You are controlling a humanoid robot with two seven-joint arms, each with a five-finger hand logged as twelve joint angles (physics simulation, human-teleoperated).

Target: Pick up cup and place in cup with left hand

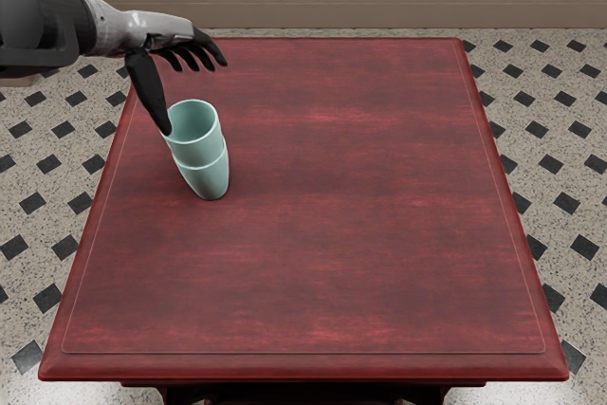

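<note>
On the red table (360, 234), at left, the upper cup (199, 153) sits in the lower cup (209, 181). Placing looks done; lift your open left robot hand (161, 33) clear.

The robot's left arm (36, 21) is a matte charcoal-black, bulky and rounded, with a raised, squared-off block (47, 47) along its lower side. A narrow dark band (89, 24) rings it where it meets the pale silver-grey wrist (111, 28). The left hand (166, 35) has a smooth, lightly glossy silver-grey back, slim black fingers (209, 47) with narrowing tips, and a long, thick black thumb (148, 92) that tapers to a blunt point.
</note>
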